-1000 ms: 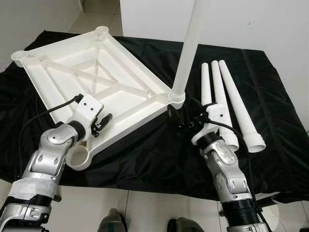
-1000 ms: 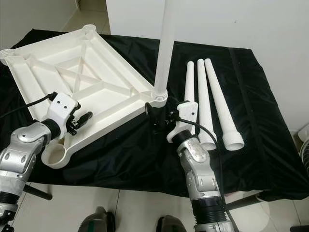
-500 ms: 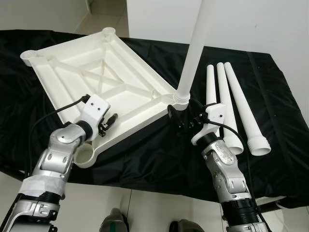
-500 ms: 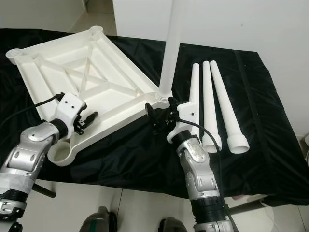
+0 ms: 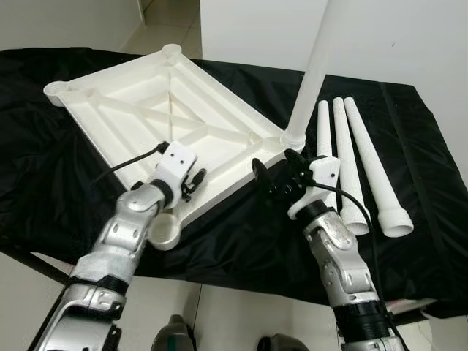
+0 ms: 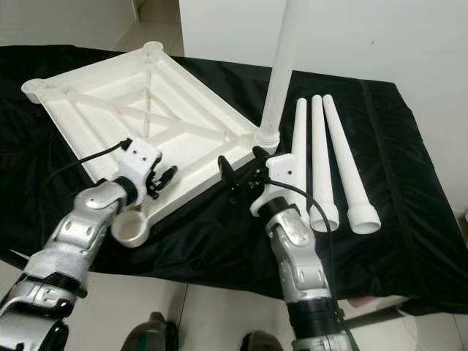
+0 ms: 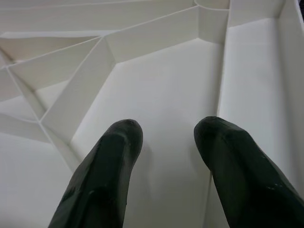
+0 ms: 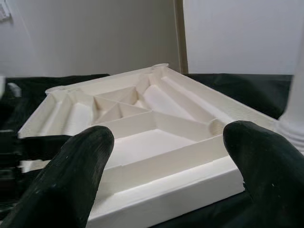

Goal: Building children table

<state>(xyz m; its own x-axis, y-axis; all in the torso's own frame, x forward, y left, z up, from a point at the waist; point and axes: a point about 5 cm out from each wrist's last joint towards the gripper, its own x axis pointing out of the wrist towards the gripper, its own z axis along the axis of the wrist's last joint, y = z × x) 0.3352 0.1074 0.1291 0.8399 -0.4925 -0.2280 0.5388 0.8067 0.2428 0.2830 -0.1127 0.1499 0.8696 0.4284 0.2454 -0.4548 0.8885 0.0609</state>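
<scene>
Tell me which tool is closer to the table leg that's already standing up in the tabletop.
Right. The right tool sits open just beside the base of the upright leg. The left tool is across the upside-down tabletop, over its near edge.

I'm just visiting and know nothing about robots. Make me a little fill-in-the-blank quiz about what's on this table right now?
1. The white tabletop lies upside down on a ____ cloth.
2. The number of legs already standing upright in a corner socket is ____.
3. The number of loose legs lying side by side on the cloth is ____.
4. The right gripper has its fingers ____.

Missing words: black; one; three; open
</scene>
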